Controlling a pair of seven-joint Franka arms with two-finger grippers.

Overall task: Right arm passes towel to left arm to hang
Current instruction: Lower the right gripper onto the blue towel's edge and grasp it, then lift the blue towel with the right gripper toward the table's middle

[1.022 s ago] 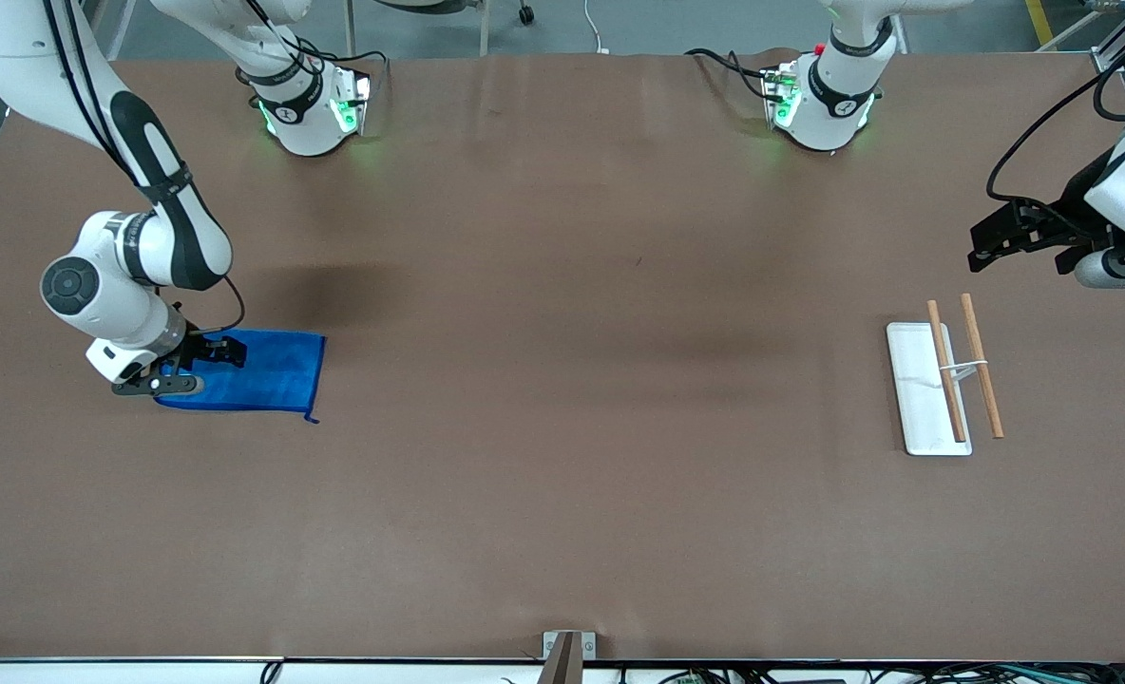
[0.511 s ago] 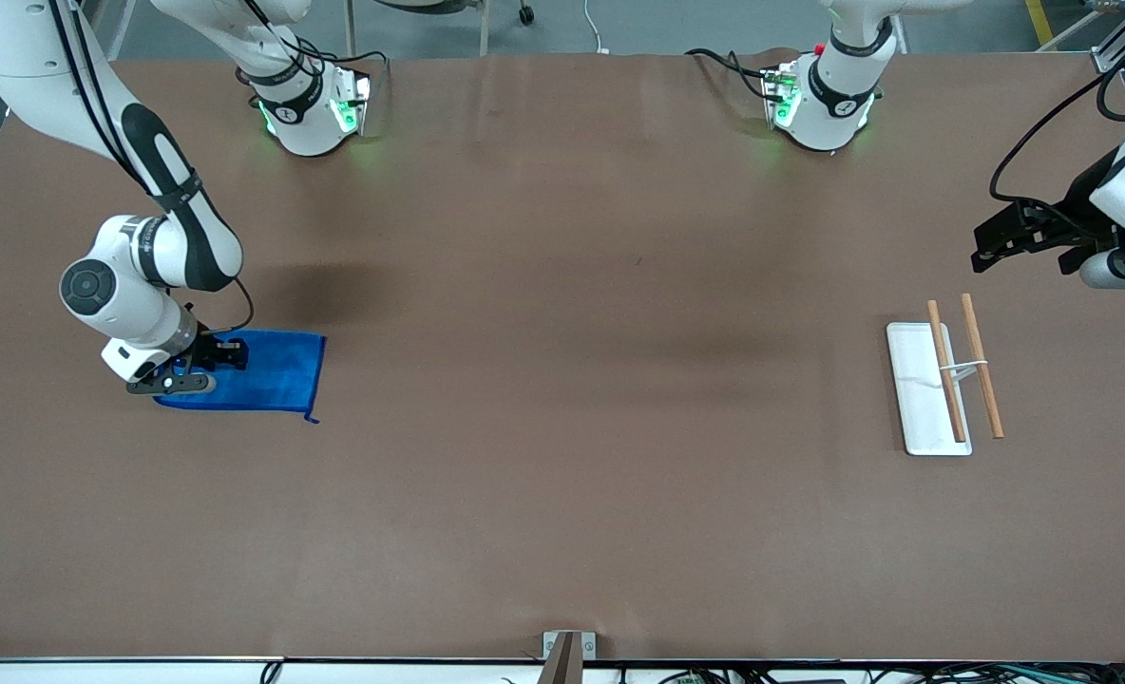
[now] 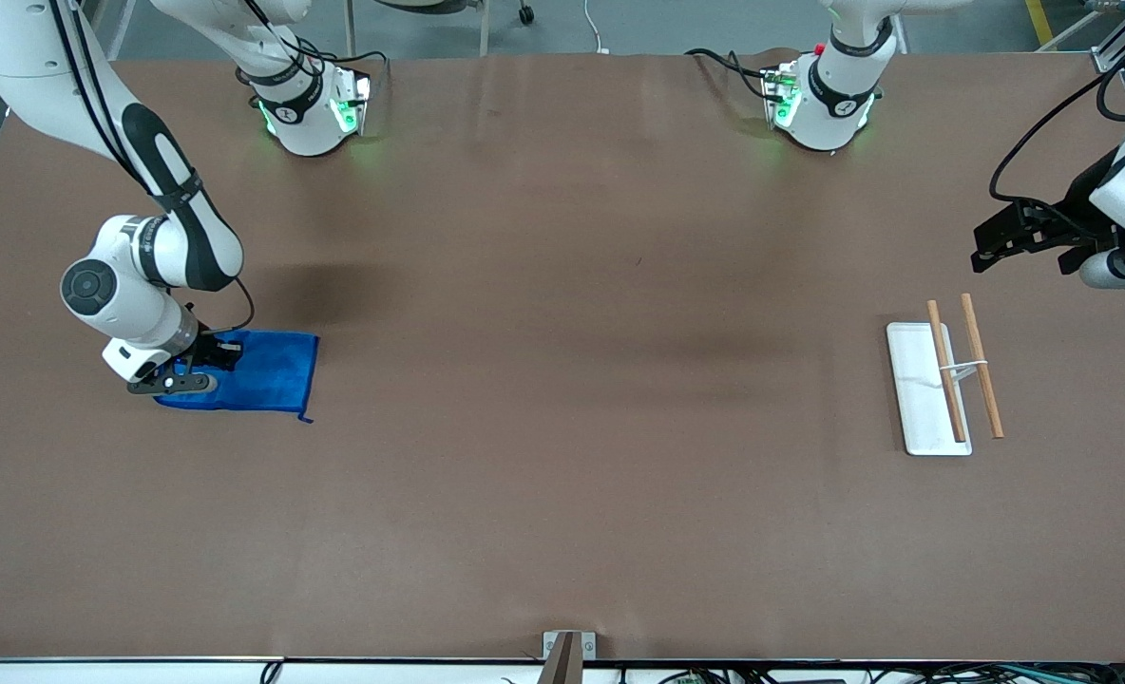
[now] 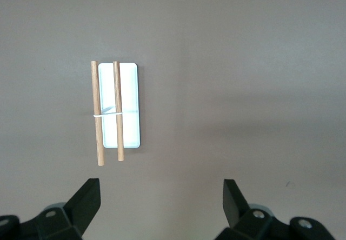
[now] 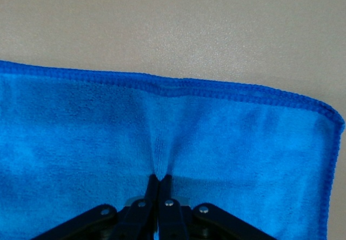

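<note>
Brown worktop [image 3: 562, 399] spreads wide, and I see the towel [image 3: 258, 375] lying flat at the right arm's end, where that arm can reach it. My right claw [image 5: 158, 183] is pinched tight on a ridge of the cloth, ready, I judge, to lift. My left claw [image 4: 161, 197] waits spread wide and empty over the worktop near the wooden rack [image 3: 962, 369], presumably the hanging spot.

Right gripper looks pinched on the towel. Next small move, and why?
Probably a short straight lift. The right gripper is shut on a pinched fold of the towel, which otherwise lies flat on the table. The left gripper waits open above the wooden rack, so the towel must come off the table before any handover.
</note>
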